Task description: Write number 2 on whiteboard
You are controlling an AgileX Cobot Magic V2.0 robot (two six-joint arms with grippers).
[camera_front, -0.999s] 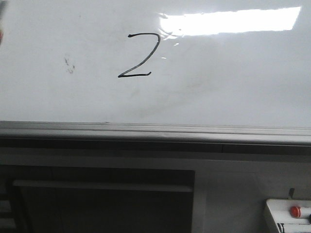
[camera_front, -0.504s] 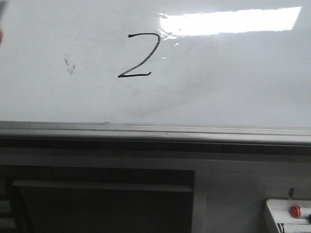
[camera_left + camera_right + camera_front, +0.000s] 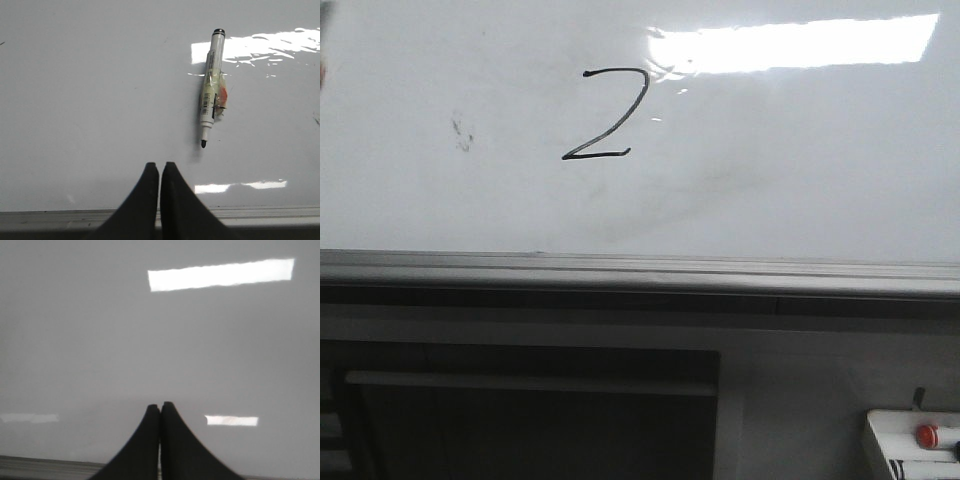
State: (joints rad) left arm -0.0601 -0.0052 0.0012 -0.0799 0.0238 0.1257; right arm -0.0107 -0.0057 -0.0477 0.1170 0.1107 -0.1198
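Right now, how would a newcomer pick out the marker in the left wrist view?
Start from the whiteboard, glossy white with bright light reflections. The marker lies on it beyond the left tool, uncapped, black tip toward the rail. Its white barrel has tape and an orange patch at mid-length.

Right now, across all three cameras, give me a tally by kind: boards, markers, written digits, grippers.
Whiteboard: 1
Marker, uncapped, lying on the board: 1
Number 2 written in black: 1
Grippers: 2, the left gripper and the right gripper, both shut and holding nothing
Total: 5
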